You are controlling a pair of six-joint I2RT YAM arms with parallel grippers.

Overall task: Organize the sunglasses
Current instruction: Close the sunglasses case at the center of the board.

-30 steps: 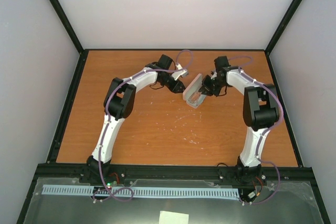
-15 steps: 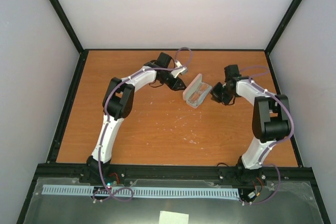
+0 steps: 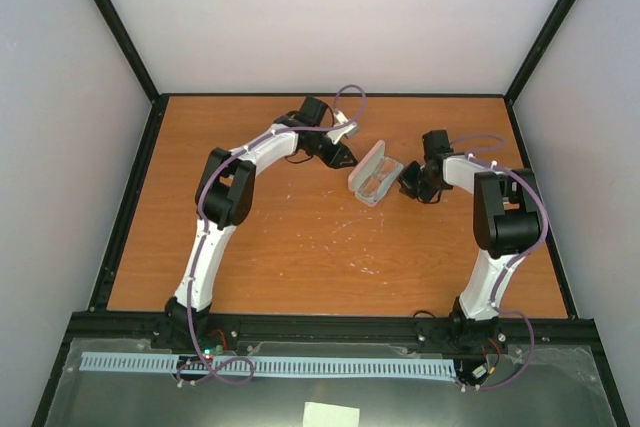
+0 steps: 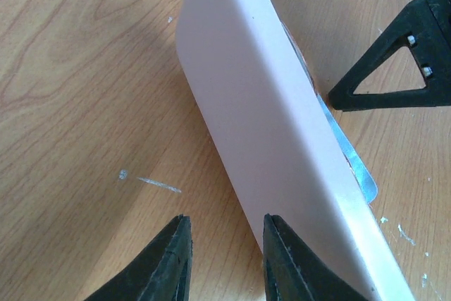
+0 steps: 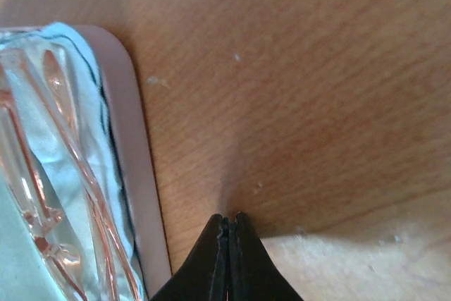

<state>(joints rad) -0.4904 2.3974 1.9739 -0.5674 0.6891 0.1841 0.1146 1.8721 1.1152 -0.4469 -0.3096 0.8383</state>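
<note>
Right gripper (image 5: pixel 227 225) shut, empty; left gripper (image 4: pixel 225 234) part-open, empty, beside pink oblong case (image 4: pixel 261 118). My nudge could spill the amber-lensed sunglasses (image 5: pixel 44 167).

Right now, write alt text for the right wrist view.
The right gripper, shut and empty, points at the bare wooden table beside the rim of an open pink case. Inside the case, amber sunglasses lie on a blue-grey cloth.

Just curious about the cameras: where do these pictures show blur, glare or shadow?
Left wrist: glare whitens the lower edge of the pink case. Right wrist: the sunglasses blur close up, and shadow darkens the table. Top external: evenly lit.
</note>
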